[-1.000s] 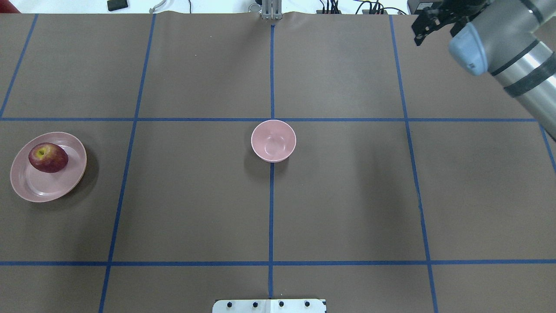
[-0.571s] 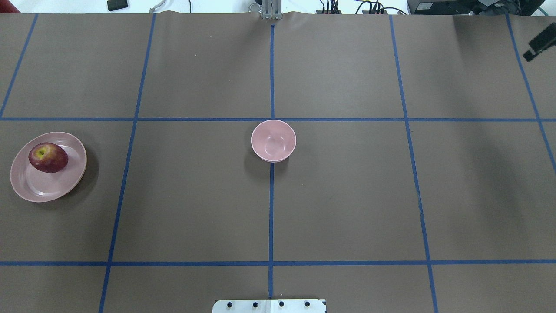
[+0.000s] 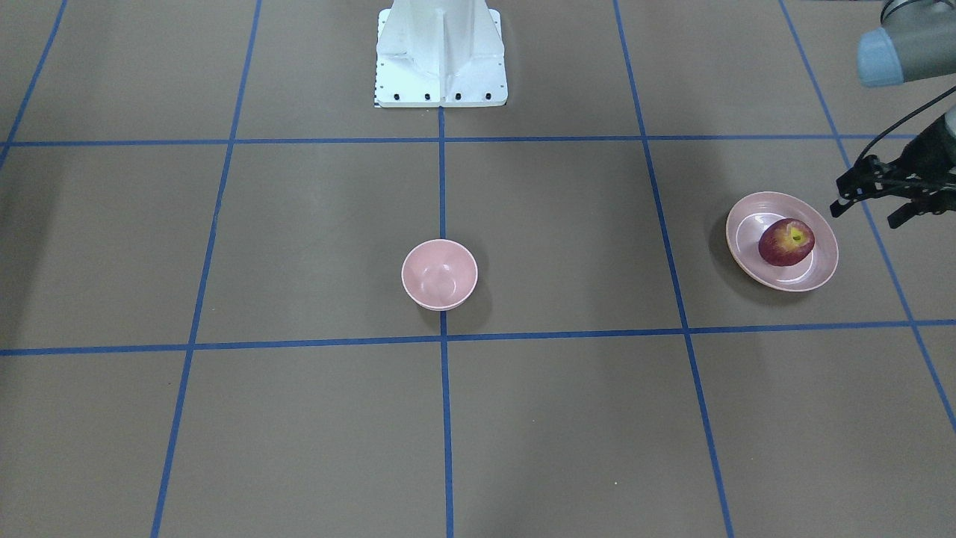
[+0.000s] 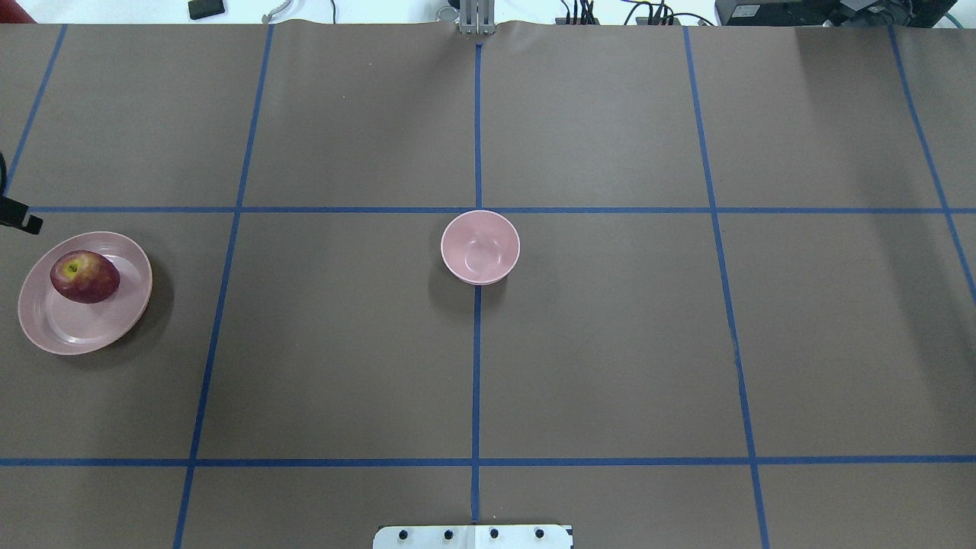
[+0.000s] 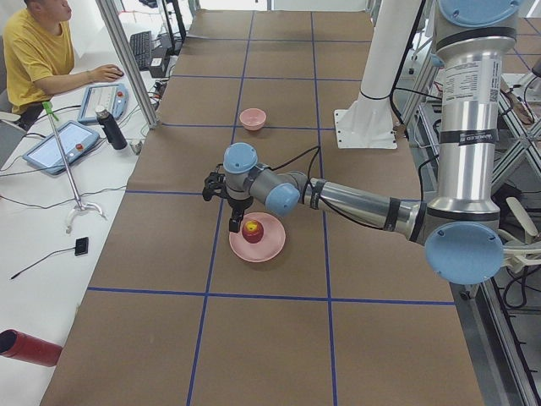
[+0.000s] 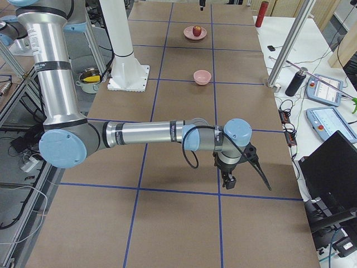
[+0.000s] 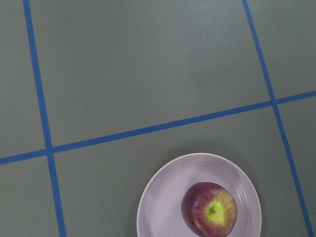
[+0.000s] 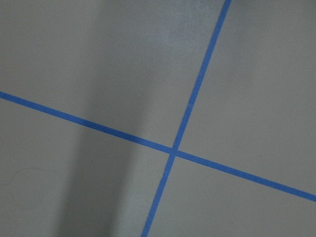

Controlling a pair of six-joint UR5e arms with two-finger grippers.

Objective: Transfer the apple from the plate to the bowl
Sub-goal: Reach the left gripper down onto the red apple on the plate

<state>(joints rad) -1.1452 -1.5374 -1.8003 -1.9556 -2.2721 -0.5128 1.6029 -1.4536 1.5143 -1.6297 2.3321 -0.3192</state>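
Note:
The dark red apple [image 4: 85, 276] lies on the far side of the pale pink plate [image 4: 76, 328] at the table's left end; it also shows in the front view [image 3: 786, 242] and the left wrist view [image 7: 210, 209]. The small pink bowl [image 4: 480, 247] stands empty at the table's centre, also seen in the front view [image 3: 439, 274]. My left gripper [image 3: 865, 215] hovers open and empty just beyond the plate's [image 3: 747, 217] outer edge; only its tip [image 4: 19, 217] shows overhead. My right gripper [image 6: 245, 180] shows only in the exterior right view, low over the table's right end; it is open and empty.
The white robot base [image 3: 441, 52] sits at the robot's edge of the table. An operator [image 5: 34, 51] sits at a side bench with tablets and a dark bottle [image 5: 110, 128]. Blue tape lines divide the brown table cover.
My right arm has swung out of the overhead view to the right. My left gripper's tip has come in at the left edge, just beyond the plate. Apple, plate and bowl have not moved.

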